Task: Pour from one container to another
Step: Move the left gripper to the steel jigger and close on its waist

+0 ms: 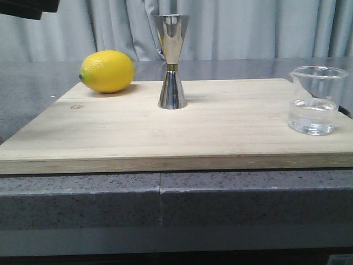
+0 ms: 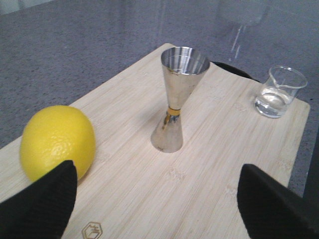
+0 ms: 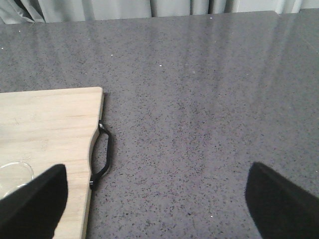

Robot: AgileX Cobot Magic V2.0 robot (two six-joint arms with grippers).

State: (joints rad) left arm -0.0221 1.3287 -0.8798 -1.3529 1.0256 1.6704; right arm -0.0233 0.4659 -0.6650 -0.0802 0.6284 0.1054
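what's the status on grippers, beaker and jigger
Left gripper open, empty; right gripper open, empty. Beaker part full, upright. Jigger upright, mid-board. Lemon off to side, path open.

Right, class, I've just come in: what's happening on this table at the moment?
Nothing is being handled yet. On the wooden board stand a steel jigger in the middle, a lemon to its left, and a glass beaker holding a little clear liquid near the right edge. The left gripper hangs open near the lemon and jigger; the right gripper is open over the grey counter beside the board's handle. No pouring has begun.
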